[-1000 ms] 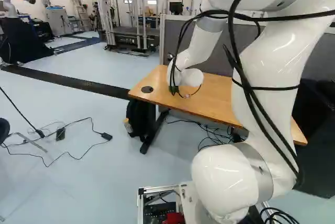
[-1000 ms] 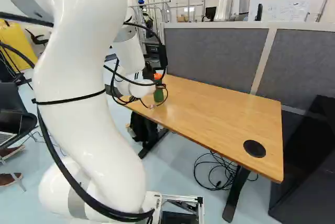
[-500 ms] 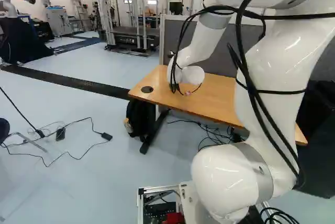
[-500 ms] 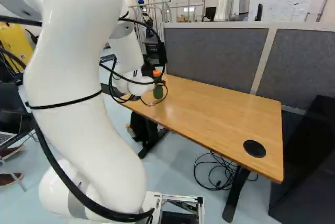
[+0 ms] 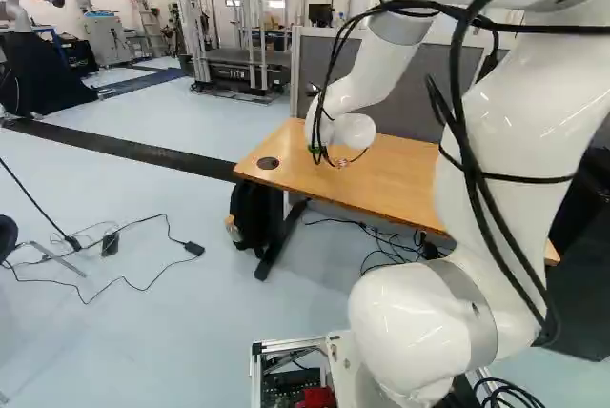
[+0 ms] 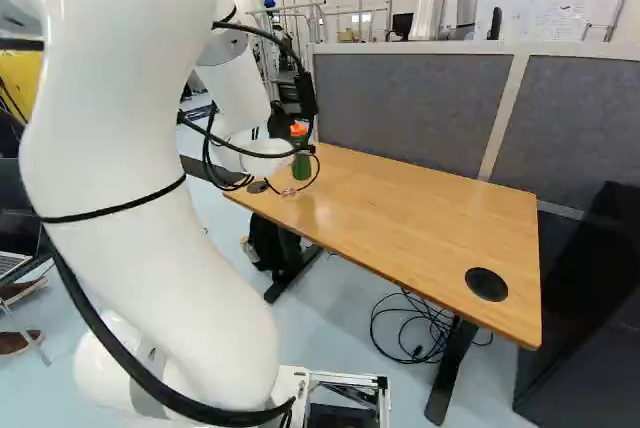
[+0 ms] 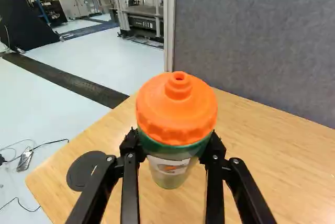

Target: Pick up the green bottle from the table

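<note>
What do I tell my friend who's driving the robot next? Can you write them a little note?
Gripper: shut on the green bottle, one finger on each side, just under its orange cap.
Bottle: upright above the wooden table, higher than a second ago, having risen with the arm.
Done: gripped, and seemingly lifted off the table.
Left: probably just finish the lift and keep the grip.

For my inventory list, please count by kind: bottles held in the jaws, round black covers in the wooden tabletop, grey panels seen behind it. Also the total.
Bottle: 1
Round black covers: 2
Grey panels: 2
Total: 5
</note>
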Controlling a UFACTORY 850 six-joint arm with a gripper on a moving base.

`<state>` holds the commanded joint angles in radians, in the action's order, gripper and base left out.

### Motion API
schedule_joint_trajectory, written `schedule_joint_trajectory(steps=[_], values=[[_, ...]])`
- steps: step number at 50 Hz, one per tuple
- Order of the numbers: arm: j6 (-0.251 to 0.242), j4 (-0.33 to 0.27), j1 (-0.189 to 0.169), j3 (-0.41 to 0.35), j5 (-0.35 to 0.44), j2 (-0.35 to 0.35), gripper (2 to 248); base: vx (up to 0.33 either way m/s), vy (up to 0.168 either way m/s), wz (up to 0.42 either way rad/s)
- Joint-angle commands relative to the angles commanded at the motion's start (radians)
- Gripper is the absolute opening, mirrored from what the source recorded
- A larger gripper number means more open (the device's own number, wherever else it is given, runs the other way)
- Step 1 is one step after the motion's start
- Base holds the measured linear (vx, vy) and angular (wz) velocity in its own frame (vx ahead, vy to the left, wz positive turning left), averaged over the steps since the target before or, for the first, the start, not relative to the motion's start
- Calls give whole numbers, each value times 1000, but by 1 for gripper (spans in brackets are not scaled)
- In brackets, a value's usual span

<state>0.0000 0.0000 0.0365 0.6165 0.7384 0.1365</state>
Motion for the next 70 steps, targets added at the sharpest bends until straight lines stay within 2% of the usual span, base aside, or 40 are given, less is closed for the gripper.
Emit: schedule_joint_trajectory(steps=[70], values=[[0,0,7,-250,0,-426,6,0,0,0]])
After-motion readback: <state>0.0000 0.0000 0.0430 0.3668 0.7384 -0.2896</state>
